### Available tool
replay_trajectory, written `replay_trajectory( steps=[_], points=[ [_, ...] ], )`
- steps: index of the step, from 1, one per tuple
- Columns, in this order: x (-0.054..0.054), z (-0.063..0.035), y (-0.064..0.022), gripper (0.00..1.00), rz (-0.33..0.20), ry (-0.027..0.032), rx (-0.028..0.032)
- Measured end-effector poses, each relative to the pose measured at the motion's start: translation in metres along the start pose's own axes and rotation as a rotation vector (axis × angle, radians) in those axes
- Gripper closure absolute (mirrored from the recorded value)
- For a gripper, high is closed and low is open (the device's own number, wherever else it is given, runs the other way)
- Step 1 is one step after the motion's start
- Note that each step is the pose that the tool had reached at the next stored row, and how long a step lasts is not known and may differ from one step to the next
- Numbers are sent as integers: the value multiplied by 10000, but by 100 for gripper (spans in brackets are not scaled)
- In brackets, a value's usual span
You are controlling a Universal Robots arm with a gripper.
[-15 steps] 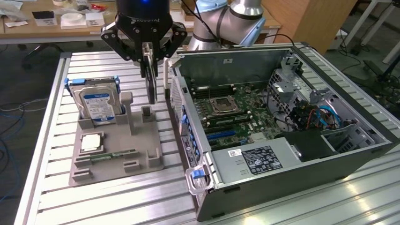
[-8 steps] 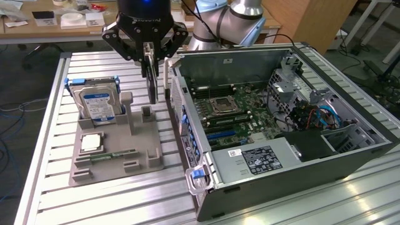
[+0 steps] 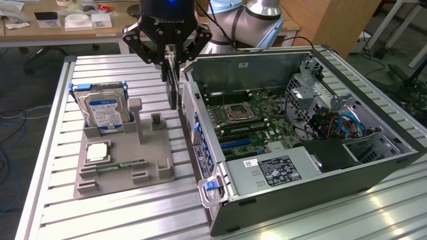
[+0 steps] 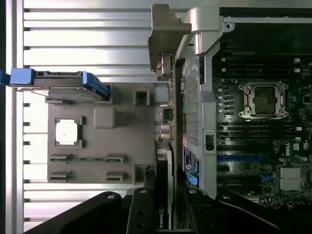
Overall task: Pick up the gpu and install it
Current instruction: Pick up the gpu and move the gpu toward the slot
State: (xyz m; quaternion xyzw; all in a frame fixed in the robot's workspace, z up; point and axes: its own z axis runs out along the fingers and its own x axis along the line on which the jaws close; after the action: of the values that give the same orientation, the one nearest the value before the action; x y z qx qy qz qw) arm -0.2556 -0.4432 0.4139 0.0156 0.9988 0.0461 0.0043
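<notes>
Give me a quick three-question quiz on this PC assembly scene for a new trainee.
1. True or false: the gripper is shut on the gpu, which hangs outside the computer case.
2. Where is the hard drive?
A) lying flat inside the case
B) standing upright in the gray tray
C) in the gripper
3. Fill in: the hard drive's label is ___.

Key: 1 true; 2 B; 3 blue.
</notes>
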Motion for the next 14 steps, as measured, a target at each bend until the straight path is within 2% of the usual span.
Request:
replay_trajectory(
  steps=[14],
  points=[
    [-539, 5, 17, 73, 1, 1, -36]
  ],
)
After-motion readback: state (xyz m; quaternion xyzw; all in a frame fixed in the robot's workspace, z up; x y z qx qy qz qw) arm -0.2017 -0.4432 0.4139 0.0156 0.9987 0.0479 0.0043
